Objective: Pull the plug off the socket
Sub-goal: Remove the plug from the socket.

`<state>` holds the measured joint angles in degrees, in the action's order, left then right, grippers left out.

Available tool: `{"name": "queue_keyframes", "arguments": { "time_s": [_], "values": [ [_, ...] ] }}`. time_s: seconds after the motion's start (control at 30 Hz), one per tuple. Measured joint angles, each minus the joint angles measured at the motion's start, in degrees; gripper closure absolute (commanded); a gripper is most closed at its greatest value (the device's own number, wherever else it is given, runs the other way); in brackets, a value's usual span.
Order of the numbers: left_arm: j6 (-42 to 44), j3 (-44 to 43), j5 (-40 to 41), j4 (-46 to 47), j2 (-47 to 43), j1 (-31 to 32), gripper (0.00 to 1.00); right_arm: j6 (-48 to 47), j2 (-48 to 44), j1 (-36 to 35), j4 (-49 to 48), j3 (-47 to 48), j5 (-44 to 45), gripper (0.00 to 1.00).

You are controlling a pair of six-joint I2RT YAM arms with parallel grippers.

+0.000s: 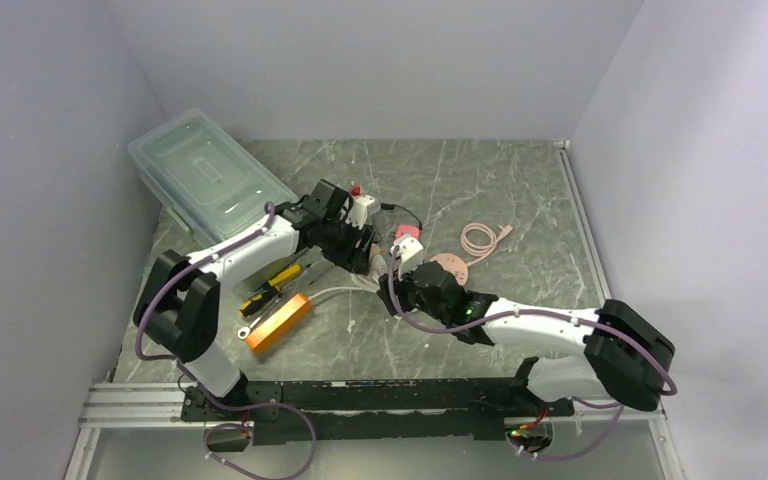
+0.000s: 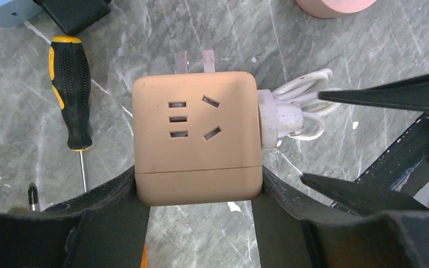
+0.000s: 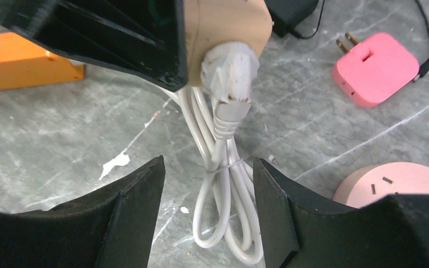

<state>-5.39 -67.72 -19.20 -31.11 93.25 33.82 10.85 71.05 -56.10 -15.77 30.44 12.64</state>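
Note:
A tan cube socket point(image 2: 195, 142) is clamped low on both sides between the fingers of my left gripper point(image 2: 199, 184), well above the table. A white plug point(image 2: 279, 117) sits seated in the socket's right side, and its bundled white cable point(image 3: 223, 184) trails onto the marble. In the right wrist view the plug point(image 3: 228, 70) stands ahead of my right gripper point(image 3: 208, 164). That gripper is open, with one finger on each side of the cable and touching nothing. In the top view both grippers, left point(image 1: 352, 243) and right point(image 1: 405, 283), meet at mid-table.
A yellow-black screwdriver point(image 2: 70, 95) and an orange box point(image 1: 278, 322) lie to the left. A pink adapter point(image 3: 374, 67) and a pink round disc point(image 3: 394, 184) are to the right. A clear lidded tub point(image 1: 205, 170) stands at the back left, and a coiled pink cable point(image 1: 480, 238) lies further right.

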Motion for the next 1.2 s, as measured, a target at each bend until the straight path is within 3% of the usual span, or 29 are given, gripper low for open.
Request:
{"name": "queue_keyframes", "arguments": {
  "time_s": [0.33, 0.43, 0.53, 0.87, 1.2],
  "values": [
    [-0.04, 0.0, -3.61, 0.07, -0.11, 0.0, 1.0, 0.87, 7.1, 3.87, -5.31, 0.04, -1.6, 0.48],
    [-0.2, 0.0, -4.7, 0.09, -0.11, 0.0, 1.0, 0.79, 9.55, 3.93, -7.52, 0.46, -1.7, 0.66],
    [-0.48, 0.09, -4.83, 0.57, -0.5, 0.0, 1.0, 1.2, 11.47, 3.91, -9.42, 1.14, -2.45, 1.0],
    [-1.55, 0.92, 0.87, 1.64, -4.39, 2.29, 1.0, 2.27, 5.84, 3.8, -6.93, 0.46, -3.8, 1.0],
    [-1.51, -0.02, 0.83, 1.22, -4.07, 4.98, 1.0, 0.09, -2.47, 3.23, -3.72, -3.37, -4.22, 1.0]
  ]
}}
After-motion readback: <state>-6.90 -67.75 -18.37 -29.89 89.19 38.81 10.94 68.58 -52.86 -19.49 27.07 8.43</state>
